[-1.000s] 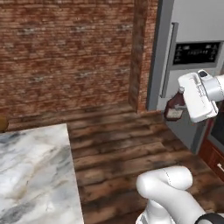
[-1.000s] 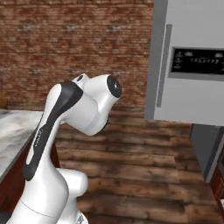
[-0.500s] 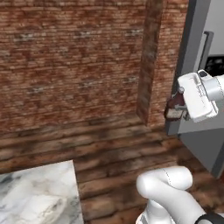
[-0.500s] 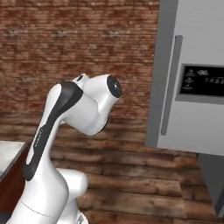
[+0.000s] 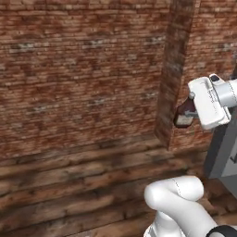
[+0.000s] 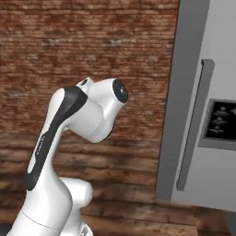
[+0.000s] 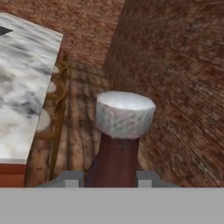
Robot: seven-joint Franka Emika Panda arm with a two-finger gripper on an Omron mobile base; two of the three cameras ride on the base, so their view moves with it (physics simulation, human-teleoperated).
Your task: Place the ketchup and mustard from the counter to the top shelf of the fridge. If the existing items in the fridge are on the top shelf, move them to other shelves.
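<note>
Carry step: gripper (image 7: 109, 177) clamped on the ketchup (image 7: 117, 144) by its dark red body, white cap pointing up, held in the air near the fridge (image 6: 207, 115). Door looks closed; next move likely needs it opened to reach the top shelf.

— What stood around?
— A red brick wall (image 5: 83, 69) rose behind a dark wooden plank floor (image 5: 78, 185), with a brick pillar (image 5: 173, 69) jutting out.
— Any furniture?
— A marble-topped counter (image 7: 22, 87), with round stools (image 7: 43, 120) tucked beside it.
</note>
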